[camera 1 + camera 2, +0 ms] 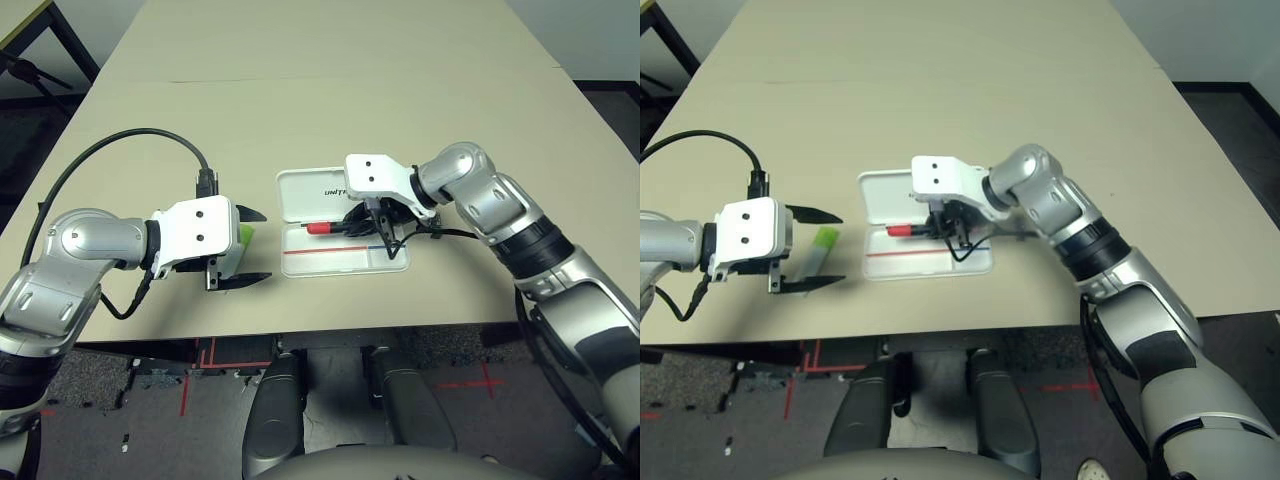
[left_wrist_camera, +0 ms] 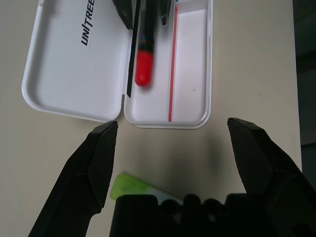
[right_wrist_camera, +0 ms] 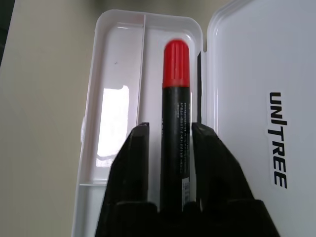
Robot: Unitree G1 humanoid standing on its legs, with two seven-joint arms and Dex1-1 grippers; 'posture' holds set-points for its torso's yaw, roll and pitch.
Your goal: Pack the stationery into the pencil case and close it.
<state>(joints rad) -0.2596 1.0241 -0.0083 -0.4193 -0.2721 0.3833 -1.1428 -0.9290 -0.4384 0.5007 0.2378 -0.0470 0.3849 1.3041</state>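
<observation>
The white pencil case (image 1: 312, 196) lies open on the table, its "UNITREE" lid flat behind the tray (image 1: 345, 260) with the red-blue line. My right gripper (image 1: 366, 222) hangs over the tray's hinge side, shut on the red marker (image 3: 175, 94), whose red end (image 1: 320, 229) points to the left. The pale green-and-white stick (image 1: 823, 242) lies on the table left of the case. My left gripper (image 1: 250, 247) is open around it, one black finger on each side, tips toward the case. The tiny silver-grey metal piece is out of view.
A black cable (image 1: 130, 140) loops up from my left wrist. The beige table (image 1: 320, 80) stretches far behind the case. Its front edge (image 1: 300, 332) runs close below the tray and my left gripper.
</observation>
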